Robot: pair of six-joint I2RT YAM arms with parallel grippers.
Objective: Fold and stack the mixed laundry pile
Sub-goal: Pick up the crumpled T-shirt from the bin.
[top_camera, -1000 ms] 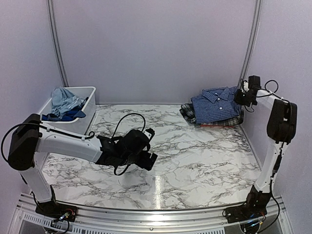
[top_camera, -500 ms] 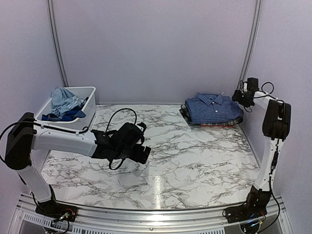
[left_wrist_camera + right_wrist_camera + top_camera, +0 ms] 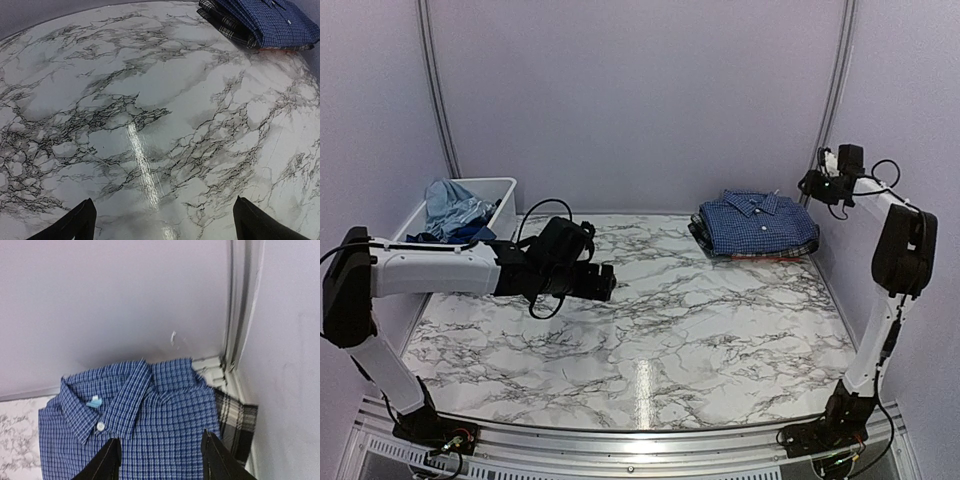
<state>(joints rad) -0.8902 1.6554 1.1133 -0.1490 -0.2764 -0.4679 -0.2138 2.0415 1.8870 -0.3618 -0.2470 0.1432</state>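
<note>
A folded navy check shirt point(image 3: 757, 222) lies on top of a stack at the back right, over a black-and-white plaid piece point(image 3: 704, 232). My right gripper point(image 3: 817, 185) hangs above the shirt's right edge, open and holding nothing. In the right wrist view the shirt's collar point(image 3: 120, 400) and the plaid point(image 3: 235, 422) lie below the open right gripper point(image 3: 161, 437). A light blue garment point(image 3: 453, 205) and a royal blue one point(image 3: 460, 238) are heaped in the bin. My left gripper point(image 3: 601, 283) hovers wide open over bare marble point(image 3: 163, 200), empty.
The white bin point(image 3: 498, 185) stands at the back left, next to the left arm. A thin red-orange edge point(image 3: 760, 257) shows under the stack. The right wall and corner post point(image 3: 240, 315) are close behind the right gripper.
The right gripper let go of the shirt and rose; the shirt settled flat on the stack. The left arm swung back and left, toward the bin.
</note>
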